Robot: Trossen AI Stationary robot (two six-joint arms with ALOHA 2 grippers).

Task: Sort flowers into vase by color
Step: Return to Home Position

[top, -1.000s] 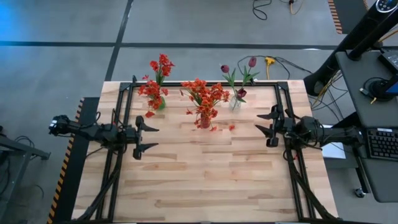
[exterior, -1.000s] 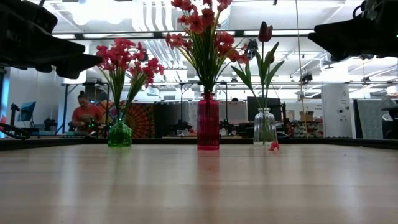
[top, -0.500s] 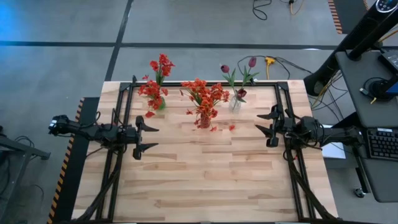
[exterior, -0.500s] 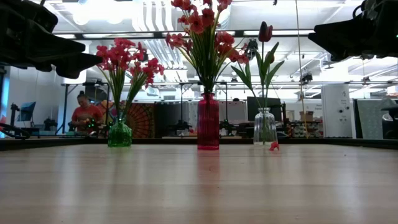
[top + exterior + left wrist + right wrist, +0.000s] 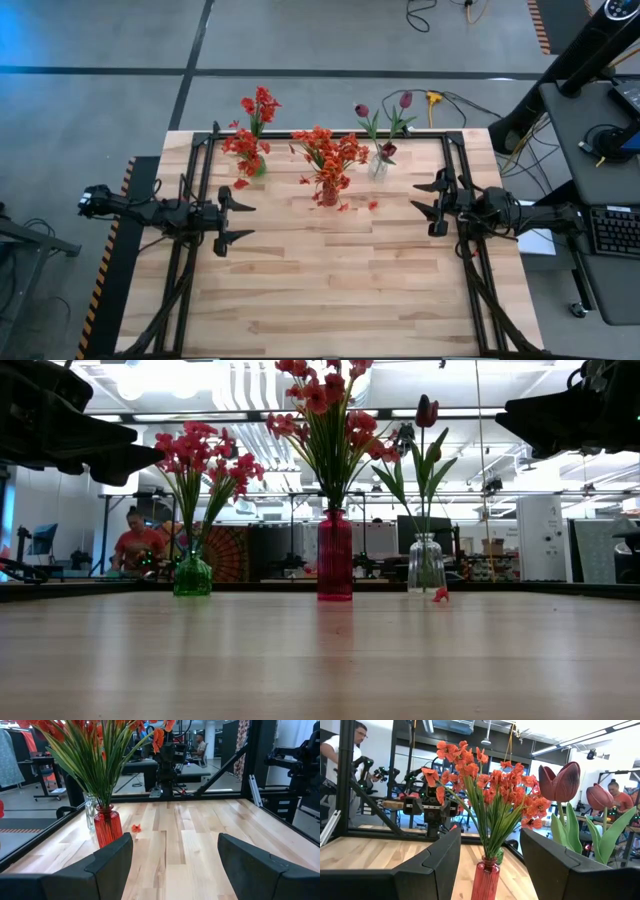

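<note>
High view: left gripper [image 5: 240, 222] at the table's [image 5: 330, 290] left edge, right gripper [image 5: 422, 200] at its right edge. Fingers on both partly open, holding and touching nothing. Along the far side stand red flowers [image 5: 250, 140] in green vase [image 5: 192, 575], orange flowers [image 5: 328, 155] in red vase [image 5: 334, 555], maroon flowers [image 5: 385, 125] in clear vase [image 5: 426, 565]. Loose red bit [image 5: 372, 204] lies near the clear vase.

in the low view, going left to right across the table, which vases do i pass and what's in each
green vase with red flowers → red vase with orange-red flowers → clear vase with a maroon tulip
</note>
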